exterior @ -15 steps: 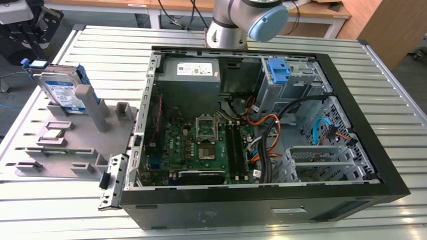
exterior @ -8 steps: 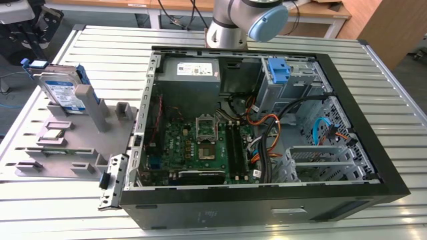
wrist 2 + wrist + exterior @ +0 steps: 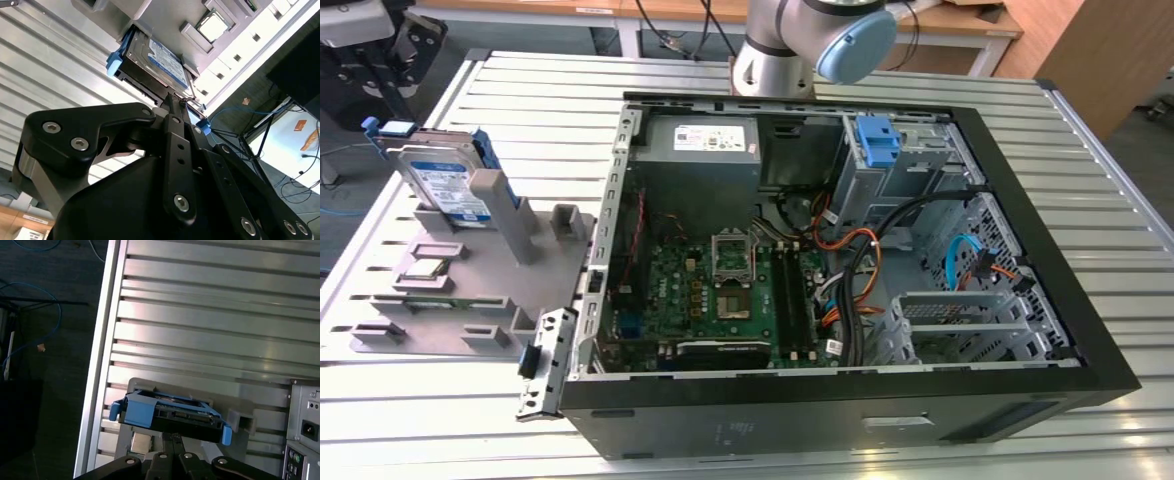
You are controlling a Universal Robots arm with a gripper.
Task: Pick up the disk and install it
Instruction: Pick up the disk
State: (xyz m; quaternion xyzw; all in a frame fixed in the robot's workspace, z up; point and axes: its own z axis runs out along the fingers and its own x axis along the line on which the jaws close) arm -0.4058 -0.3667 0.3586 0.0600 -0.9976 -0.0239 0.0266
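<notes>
The disk (image 3: 447, 185) stands on its edge in a grey holder (image 3: 507, 240), near the desk (image 3: 534, 90) edge on the exterior view's left. The end effector (image 3: 172, 436) sits right at the disk's thin edge, its fingers pressed together. Bare desk lies behind the holder, and the open computer case (image 3: 1067, 330) is just beside it.

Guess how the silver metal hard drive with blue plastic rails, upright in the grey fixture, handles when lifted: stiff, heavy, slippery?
Likely rigid and heavy for its size: the silver metal hard drive is a flat metal slab. Smooth faces may slip; the blue plastic rails look grippier. On edge in the grey fixture, it could tip once freed.
</notes>
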